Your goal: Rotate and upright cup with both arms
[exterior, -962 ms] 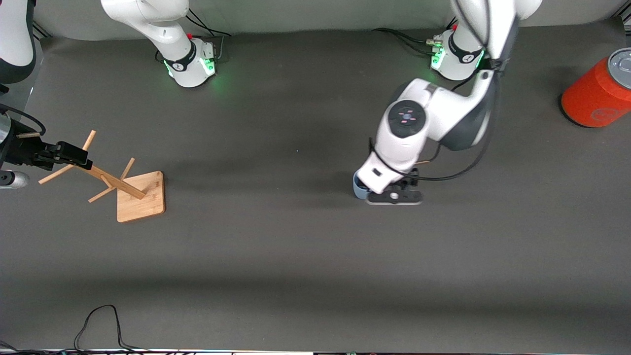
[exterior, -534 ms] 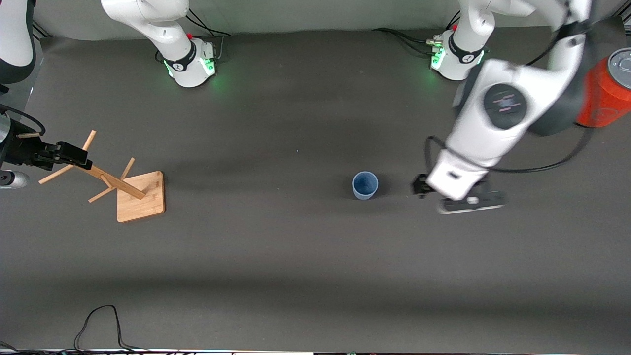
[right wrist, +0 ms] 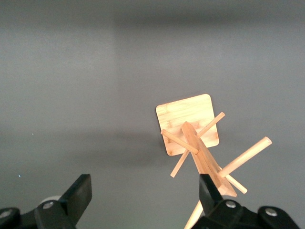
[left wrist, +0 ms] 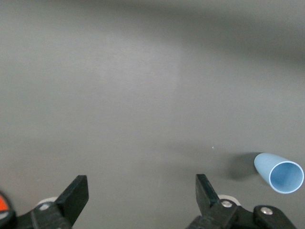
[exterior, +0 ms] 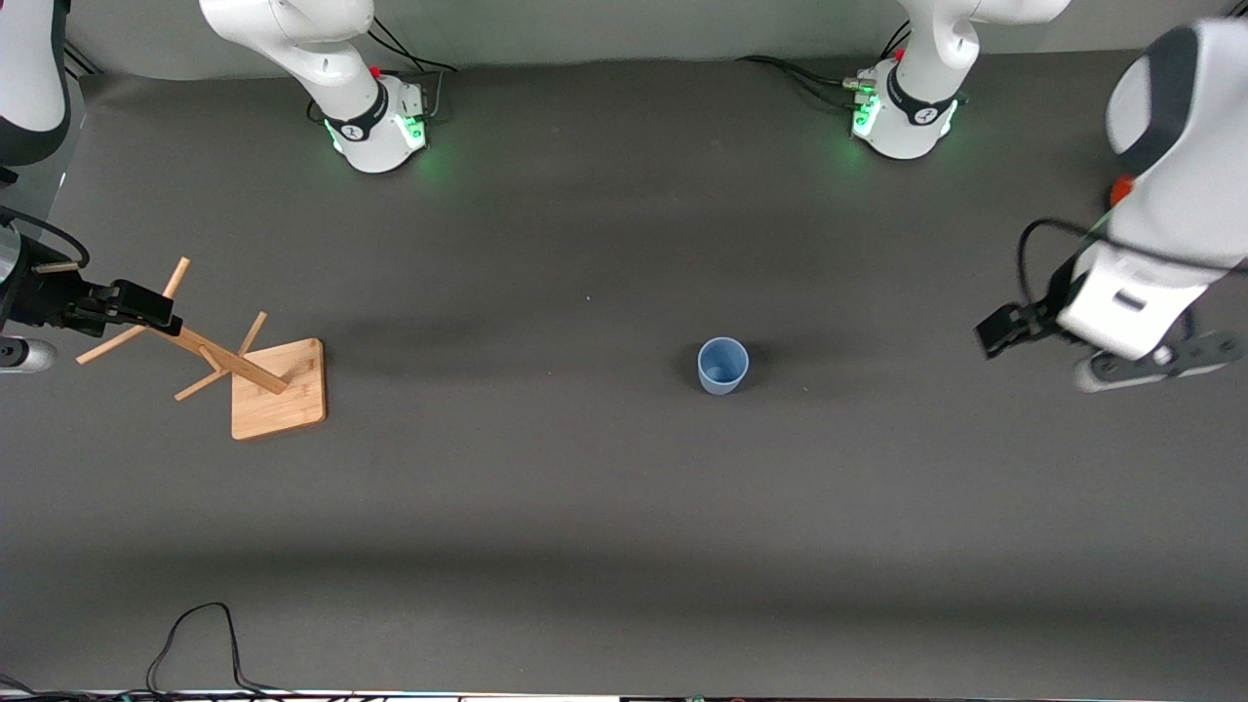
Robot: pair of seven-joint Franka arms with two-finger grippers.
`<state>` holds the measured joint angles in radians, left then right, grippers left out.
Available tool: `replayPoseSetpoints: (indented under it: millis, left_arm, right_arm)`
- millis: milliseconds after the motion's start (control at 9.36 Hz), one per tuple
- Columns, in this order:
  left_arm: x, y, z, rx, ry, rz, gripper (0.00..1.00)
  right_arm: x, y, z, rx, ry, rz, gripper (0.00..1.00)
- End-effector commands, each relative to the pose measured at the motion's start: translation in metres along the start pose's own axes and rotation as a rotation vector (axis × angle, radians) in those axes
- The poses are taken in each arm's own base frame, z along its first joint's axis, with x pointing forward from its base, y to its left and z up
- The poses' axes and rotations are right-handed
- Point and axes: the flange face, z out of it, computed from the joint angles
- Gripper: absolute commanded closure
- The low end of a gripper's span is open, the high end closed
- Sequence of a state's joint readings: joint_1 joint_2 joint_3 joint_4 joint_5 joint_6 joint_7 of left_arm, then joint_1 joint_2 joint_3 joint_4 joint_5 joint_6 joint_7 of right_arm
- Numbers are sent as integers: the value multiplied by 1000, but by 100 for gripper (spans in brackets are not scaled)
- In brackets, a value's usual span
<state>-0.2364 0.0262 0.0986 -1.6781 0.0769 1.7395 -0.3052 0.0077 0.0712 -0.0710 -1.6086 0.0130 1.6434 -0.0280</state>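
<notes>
Left gripper (exterior: 1014, 327): fingers spread, nothing between them, up in the air over bare table near the left arm's end, well apart from the small pale blue matte tumbler (exterior: 722, 366). We note that this cup stands upright, mouth up, on the dark grey table mat (exterior: 585, 487), about mid-table, touched by nothing. Right gripper (right wrist: 143, 202): also spread and empty, waiting over the right arm's end, above the bamboo peg rack with its square base (exterior: 278, 388). We judge uprighting done; only retreat to rest seems left.
</notes>
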Motion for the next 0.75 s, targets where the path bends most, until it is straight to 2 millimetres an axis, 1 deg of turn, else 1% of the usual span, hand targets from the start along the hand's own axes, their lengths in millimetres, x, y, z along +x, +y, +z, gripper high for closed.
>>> replayPoseSetpoints:
  millis: [0, 107, 214, 321, 427, 534, 641]
  left_arm:
    - [-33, -33, -13, 21, 4, 67, 0]
    - [-34, -67, -21, 24, 1, 76, 0]
    - [-32, -86, -23, 31, -10, 117, 0]
    - [-27, -92, -27, 29, -4, 111, 0]
    - [-23, -87, -30, 28, 2, 114, 0]
    - [-24, -77, -29, 28, -18, 132, 0]
    - [-20, -70, -32, 26, -21, 141, 0]
  right_arm:
    - [-2, 2, -3, -10, 1, -21, 0]
    - [-2, 2, -3, -10, 1, -22, 0]
    - [-2, 2, -3, -10, 1, -21, 0]
    - [-2, 2, -3, -10, 1, -22, 0]
    - [-2, 2, -3, -10, 1, -22, 0]
    - [-2, 2, -3, -10, 1, -21, 0]
    - [-2, 2, -3, -10, 1, -21, 0]
